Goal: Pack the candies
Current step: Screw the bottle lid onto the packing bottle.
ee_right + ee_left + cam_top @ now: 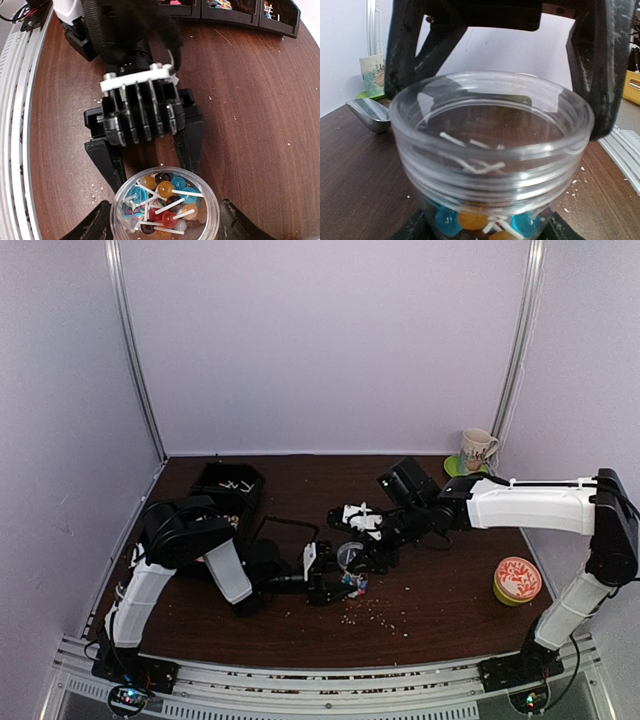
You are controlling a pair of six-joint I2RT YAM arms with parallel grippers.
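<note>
Clear jar (pixel 490 170) at the centre of the desk (pixel 460 590).
Your left claw (pixel 155 175) grips the jar from 12 o'clock in the right wrist view; your right claw (pixel 167 220) flanks it at 4 and 8 o'clock, contact unclear; the candies (pixel 165 190) sit inside.

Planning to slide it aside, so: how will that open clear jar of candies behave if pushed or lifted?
The jar looks rigid and smooth, so it may slip in the left tool gripping it. The candies lie low inside, so it is probably bottom-weighted, likelier to slide than tip. Lidless, it could spill if tilted.
</note>
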